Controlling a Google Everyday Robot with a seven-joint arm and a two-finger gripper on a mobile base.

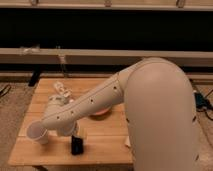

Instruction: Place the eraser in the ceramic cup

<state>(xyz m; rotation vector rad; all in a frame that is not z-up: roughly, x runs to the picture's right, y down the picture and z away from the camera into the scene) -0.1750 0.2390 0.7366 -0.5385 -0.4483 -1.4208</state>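
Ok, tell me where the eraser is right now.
In the camera view, the eraser sits near the front edge of the wooden table, left of centre, just below the hand, with the ceramic cup to its left.

Pale robot arm (92, 106) reaching across a wooden table (107, 146). Its gripper (77, 135) hangs just above the black eraser (76, 147), jaws spread. The white ceramic cup (37, 133) stands near the table's left edge. An orange bowl (101, 113) is partly hidden behind the arm.

Dim and warm, lit from above, black behind the table (107, 141). Pale along the arm (95, 102) top; claw (76, 133) shadowed beneath, low near the front edge.
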